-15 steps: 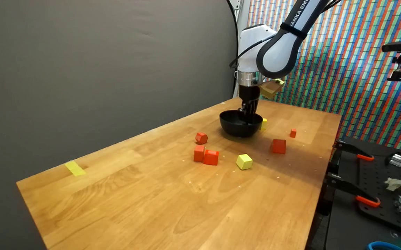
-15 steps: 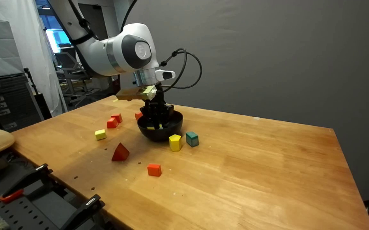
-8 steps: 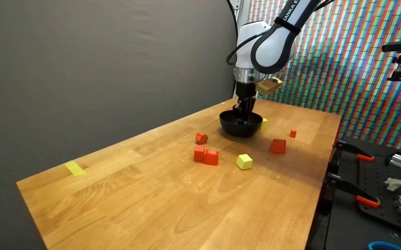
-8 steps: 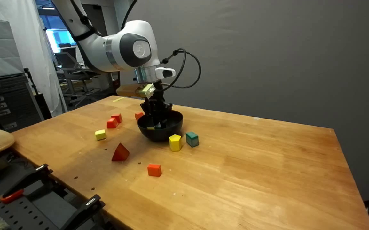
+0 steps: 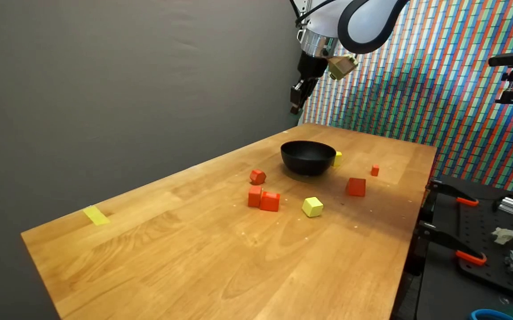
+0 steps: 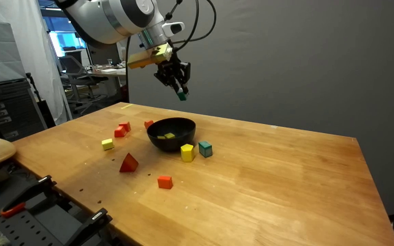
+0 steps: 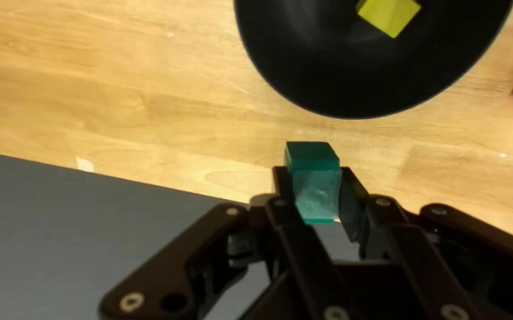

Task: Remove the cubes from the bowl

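Left to right in an exterior view. Black clamps [image 6: 87, 227] along the front edge of the wooden table [image 6: 285, 184]. Yellow-green cube [image 6: 107, 144] on the tabletop, between the bowl [image 6: 169, 145] and the left edge. Two red blocks [image 6: 120, 131], same side, close together, farther toward the back edge. Yellow tape [image 6: 126, 106] flat at the back edge, by the back-left corner. Red triangular block [image 6: 128, 163] between bowl and front edge. Small red block [image 6: 148, 124] near the bowl, on its left-edge side. Orange-red block [image 6: 165, 182] on the front-edge side, well apart from the bowl.

Bowl: black, upright, closer to the back edge than the front. Yellow cubes [image 6: 169, 135] inside, not out yet; rim cuts them off, looks like two but hard to be sure. Wrist view also shows yellow in there.

Gripper [image 6: 182, 91] up in the air, tilted, higher than the bowl and clear of it, on the back-edge side. Jaws clamped on a green block [image 7: 312, 156], its end sticking out past them.

Yellow pentagonal block [image 6: 187, 153] just beside the bowl. Last, teal block [image 6: 205, 149], just beside that one, toward the right edge.
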Motion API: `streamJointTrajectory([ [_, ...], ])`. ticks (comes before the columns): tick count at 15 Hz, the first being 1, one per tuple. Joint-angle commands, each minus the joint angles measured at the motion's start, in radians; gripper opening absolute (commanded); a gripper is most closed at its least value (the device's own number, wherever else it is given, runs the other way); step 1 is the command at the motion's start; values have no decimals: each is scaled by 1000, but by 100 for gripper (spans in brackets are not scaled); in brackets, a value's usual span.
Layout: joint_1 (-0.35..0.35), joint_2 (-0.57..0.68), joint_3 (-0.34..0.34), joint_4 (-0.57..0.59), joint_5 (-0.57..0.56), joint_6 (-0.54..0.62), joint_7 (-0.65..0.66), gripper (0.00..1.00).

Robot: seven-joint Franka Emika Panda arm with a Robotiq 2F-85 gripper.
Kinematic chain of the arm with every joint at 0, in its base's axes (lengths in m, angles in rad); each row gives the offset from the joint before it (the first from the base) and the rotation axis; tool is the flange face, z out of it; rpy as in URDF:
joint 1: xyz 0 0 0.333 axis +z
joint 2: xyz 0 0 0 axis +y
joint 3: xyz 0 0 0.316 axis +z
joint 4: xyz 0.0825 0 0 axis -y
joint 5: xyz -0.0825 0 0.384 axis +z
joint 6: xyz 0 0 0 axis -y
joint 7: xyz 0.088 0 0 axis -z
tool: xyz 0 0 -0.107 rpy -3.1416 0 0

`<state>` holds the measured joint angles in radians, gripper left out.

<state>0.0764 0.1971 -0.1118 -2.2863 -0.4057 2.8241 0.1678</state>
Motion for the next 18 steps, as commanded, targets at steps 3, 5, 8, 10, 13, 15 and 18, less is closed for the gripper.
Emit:
streamJointTrajectory([
  [3,-5,157,-76,95,-57,12,77,7],
  [5,-3,228,-91,150,-22,5,89,7],
  [8,1,325,-104,250,56,1,115,7],
  [10,-2,378,-103,313,117,-20,120,7],
  [13,-7,424,-92,369,190,-56,115,23],
  [15,-10,433,-85,386,229,-74,115,55],
  [18,4,420,-95,390,263,-133,131,77],
])
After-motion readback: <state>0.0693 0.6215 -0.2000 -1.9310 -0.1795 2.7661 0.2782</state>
